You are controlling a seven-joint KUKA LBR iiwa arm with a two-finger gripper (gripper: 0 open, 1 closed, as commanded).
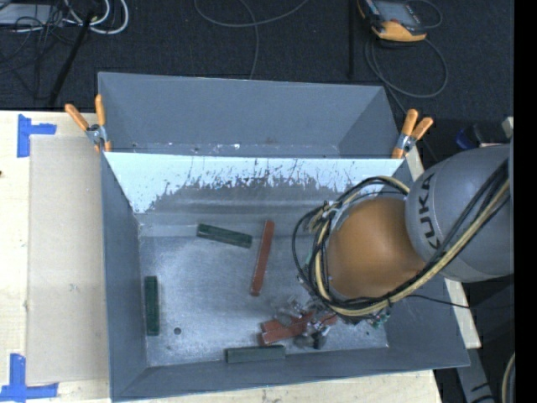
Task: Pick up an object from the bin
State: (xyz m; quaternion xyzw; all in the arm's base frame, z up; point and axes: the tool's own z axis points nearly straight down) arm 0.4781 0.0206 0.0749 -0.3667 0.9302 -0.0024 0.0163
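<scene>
Floor (268, 53): dark, carpet-like, spanning the top of the view.
Black cable (237, 26): thin, lying in loose loops across the floor.
White cables (107, 11): bundled at far left.
Orange-and-black device (394, 22): resting at upper right, lead attached.

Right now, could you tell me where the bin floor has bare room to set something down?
The widest bare floor lies between the left green bar, the upper green bar, the red stick and the bottom green bar. It is crowded at lower right, where the gripper hangs by a red-brown piece.
</scene>
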